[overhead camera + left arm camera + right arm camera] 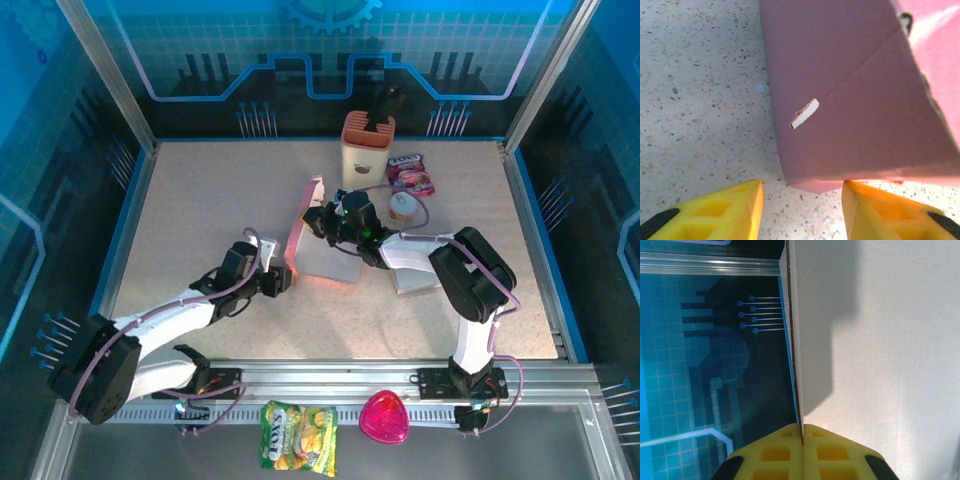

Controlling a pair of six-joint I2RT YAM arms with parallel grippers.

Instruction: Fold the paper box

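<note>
The paper box, pink outside and white inside, lies partly unfolded in the middle of the table with one panel standing up on its left side. My right gripper is shut on the thin edge of a white panel, and the yellow fingertips meet on the cardboard at the pinch point of the gripper. My left gripper is at the box's near left corner. In the left wrist view its gripper is open. The pink wall ends just ahead of the gap, with nothing between the fingers.
At the back stand a beige holder with a dark tool in it, a snack packet and a small white round object. A green snack bag and a pink heart-shaped item lie on the front ledge.
</note>
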